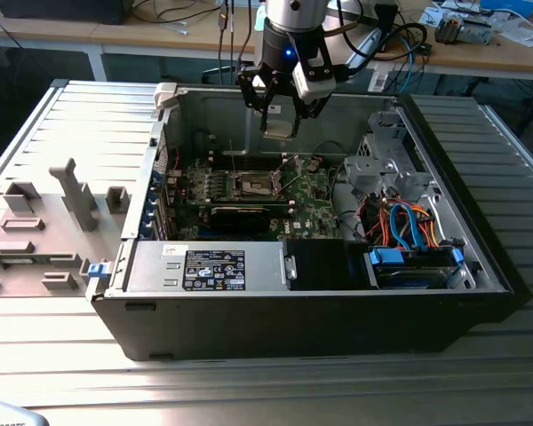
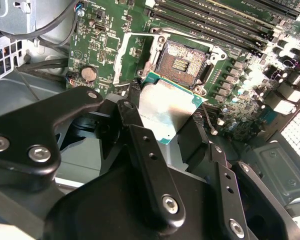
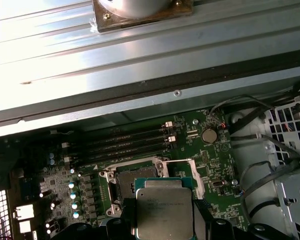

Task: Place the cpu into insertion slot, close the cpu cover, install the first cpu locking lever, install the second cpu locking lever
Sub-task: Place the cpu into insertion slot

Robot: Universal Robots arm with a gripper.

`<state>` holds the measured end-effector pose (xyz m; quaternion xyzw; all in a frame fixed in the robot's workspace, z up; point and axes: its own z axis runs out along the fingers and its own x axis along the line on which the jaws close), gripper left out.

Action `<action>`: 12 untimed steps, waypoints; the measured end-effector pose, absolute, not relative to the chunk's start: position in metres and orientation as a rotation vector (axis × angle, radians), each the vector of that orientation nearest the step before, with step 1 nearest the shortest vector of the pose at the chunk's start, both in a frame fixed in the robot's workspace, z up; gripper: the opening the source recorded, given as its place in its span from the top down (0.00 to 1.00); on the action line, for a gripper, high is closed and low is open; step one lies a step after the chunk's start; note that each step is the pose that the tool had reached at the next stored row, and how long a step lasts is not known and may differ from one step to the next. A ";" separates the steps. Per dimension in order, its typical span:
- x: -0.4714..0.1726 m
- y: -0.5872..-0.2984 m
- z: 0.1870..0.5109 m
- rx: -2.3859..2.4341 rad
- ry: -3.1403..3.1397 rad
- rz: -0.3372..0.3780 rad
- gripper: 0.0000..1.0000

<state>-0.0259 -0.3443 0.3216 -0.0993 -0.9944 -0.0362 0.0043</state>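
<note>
Hand pinches the cpu by two opposite edges, leaving its faces clear. It hangs above the open computer case and apart from the insertion slot — bare on the green board, ready to receive it.

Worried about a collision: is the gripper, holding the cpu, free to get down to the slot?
Probably yes. The gripper holds the cpu above the slot, which lies bare with its cover swung aside; nothing sits between.

Ext. view high, far; both wrist views close, share slot
</note>
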 end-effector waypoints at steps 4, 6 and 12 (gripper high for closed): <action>-0.026 -0.344 0.322 -0.315 -3.115 -0.113 0.46; -0.026 -0.344 0.322 -0.317 -3.115 -0.112 0.46; -0.026 -0.344 0.322 -0.325 -3.115 -0.110 0.46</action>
